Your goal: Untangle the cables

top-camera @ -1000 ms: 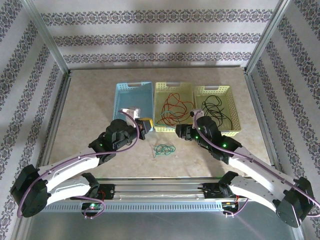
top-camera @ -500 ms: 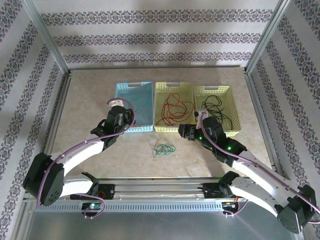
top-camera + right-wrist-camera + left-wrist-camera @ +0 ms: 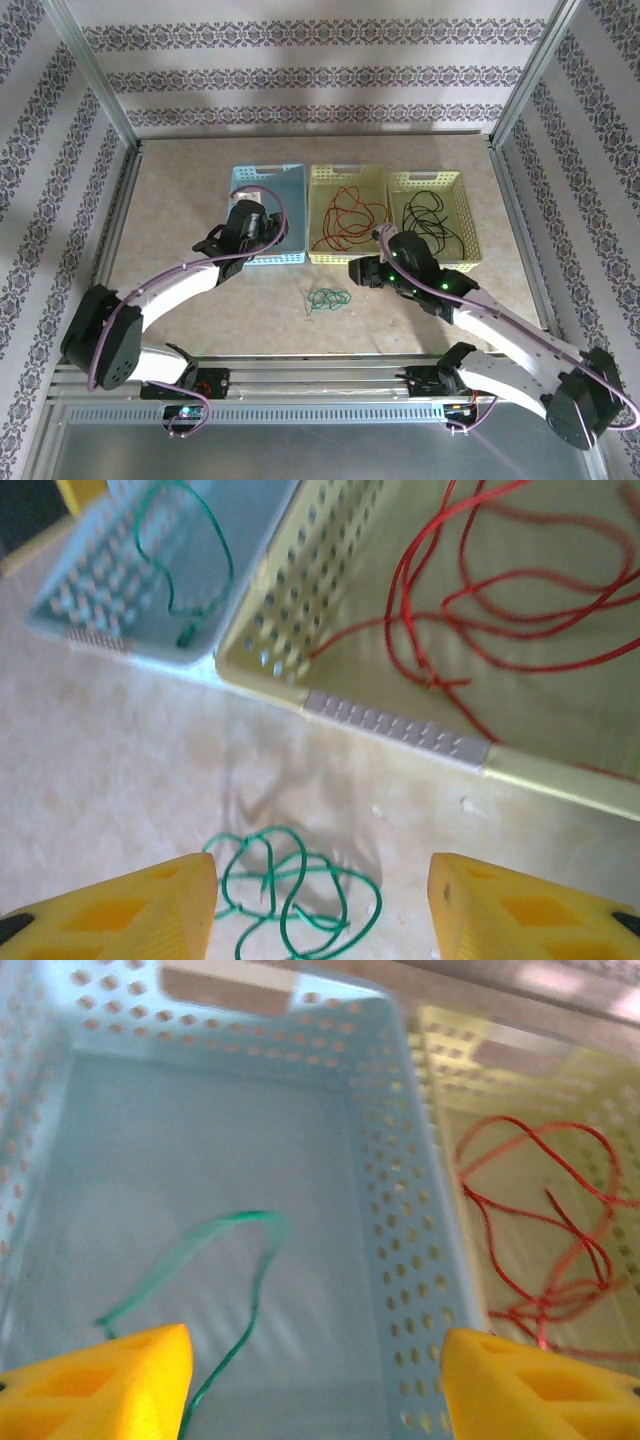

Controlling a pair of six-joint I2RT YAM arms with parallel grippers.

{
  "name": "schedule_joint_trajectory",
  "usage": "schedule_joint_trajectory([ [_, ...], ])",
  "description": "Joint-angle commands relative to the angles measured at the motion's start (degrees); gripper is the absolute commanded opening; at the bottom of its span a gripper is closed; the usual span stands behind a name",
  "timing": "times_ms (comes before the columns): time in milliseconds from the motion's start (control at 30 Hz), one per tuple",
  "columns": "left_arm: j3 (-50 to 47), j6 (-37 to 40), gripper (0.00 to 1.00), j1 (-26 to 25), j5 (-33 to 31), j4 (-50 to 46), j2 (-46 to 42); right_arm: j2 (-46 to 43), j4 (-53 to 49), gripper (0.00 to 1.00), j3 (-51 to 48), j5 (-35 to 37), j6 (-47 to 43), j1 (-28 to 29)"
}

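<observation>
Showing the right gripper with fingers spread wide and nothing held, poised near the green tangle on the table. Tangle below and to the left, nearer the table's front edge, between the two fingertips, just short of the yellow basket ahead; loops bunched, no clear long axis, slightly wider along the line of opening. Left gripper likewise open and empty, above the blue basket, a single green wire below it. Judged nearer the tangle: right arm, with a move left and toward the table's front edge needed as well as a descent. Red cable ahead in the yellow basket, black cable ahead and rightward in the end basket.
</observation>
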Motion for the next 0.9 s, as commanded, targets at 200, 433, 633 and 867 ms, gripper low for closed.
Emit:
schedule_joint_trajectory([
  [200,-5.7,13.7,0.66,-15.7,12.9,-11.5,-7.8,13.1,-5.7,0.51,5.7,-11.5,-8.2,3.7],
  [433,-9.9,9.3,0.65,-21.0,10.7,-7.2,-2.5,20.7,-6.8,0.47,8.5,-10.3,-8.7,4.6],
  [633,-7.7,9.8,0.64,-22.6,10.6,-4.4,5.2,25.6,-6.7,0.44,8.9,-9.6,-8.8,4.8],
  [867,-6.8,9.9,0.63,-22.8,10.3,-1.4,9.4,25.4,-5.7,0.12,6.2,-6.1,-7.5,4.7],
])
